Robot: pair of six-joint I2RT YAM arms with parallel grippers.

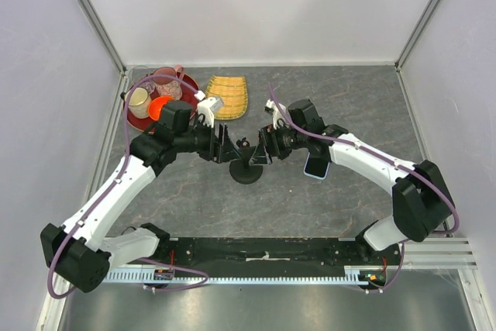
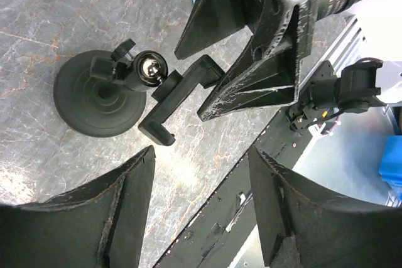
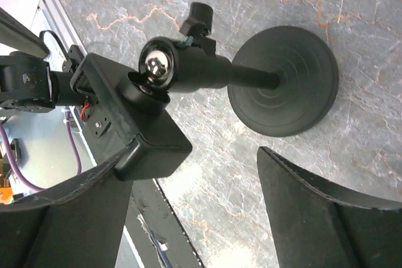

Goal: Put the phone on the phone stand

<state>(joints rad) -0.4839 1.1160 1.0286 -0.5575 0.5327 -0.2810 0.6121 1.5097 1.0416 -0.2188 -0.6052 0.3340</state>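
The black phone stand stands mid-table on its disc base (image 1: 246,173), its post rising to a clamp head (image 1: 245,145). My left gripper (image 1: 225,148) is open just left of the head. My right gripper (image 1: 263,149) is open just right of it. The phone (image 1: 316,167), with a black screen and a light blue edge, lies flat on the table under the right arm, held by neither gripper. In the left wrist view the base (image 2: 94,95), the clamp head (image 2: 182,95) and my open gripper (image 2: 201,155) show. In the right wrist view the clamp head (image 3: 141,139) is close to one finger of the open gripper (image 3: 191,155), and the base (image 3: 284,80) lies beyond.
A red tray (image 1: 136,120) with a cup, a pink pitcher and an orange item sits at the back left. A yellow woven mat (image 1: 227,96) lies behind the grippers. The black rail (image 1: 263,249) runs along the near edge.
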